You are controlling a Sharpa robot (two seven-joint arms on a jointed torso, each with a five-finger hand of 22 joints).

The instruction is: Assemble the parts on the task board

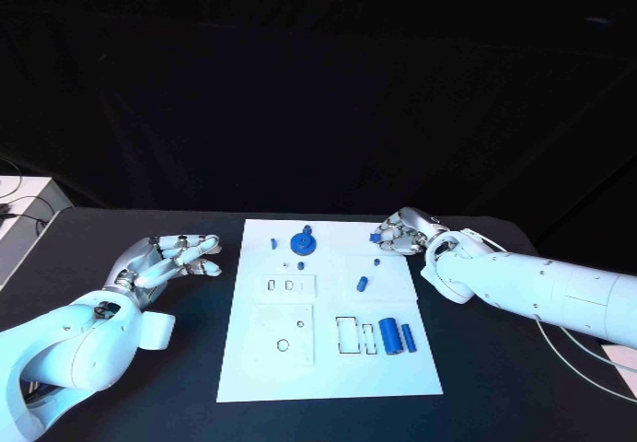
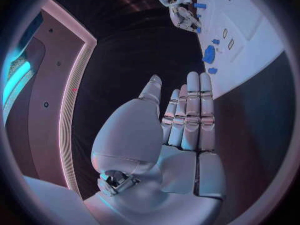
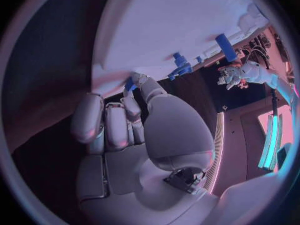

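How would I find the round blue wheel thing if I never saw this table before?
Look at the white task board in the middle of the black table. Near its far edge, between the two hands, sits the round blue disc. It is the widest, roundest piece; its blue neighbours are small or thin.

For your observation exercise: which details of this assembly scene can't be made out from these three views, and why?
- The full shape of the small blue part in the right hand: the fingers cover some of it in the right wrist view and it is too small in the head view.
- Shapes of the small parts at the task board's far end: too small in the head view.
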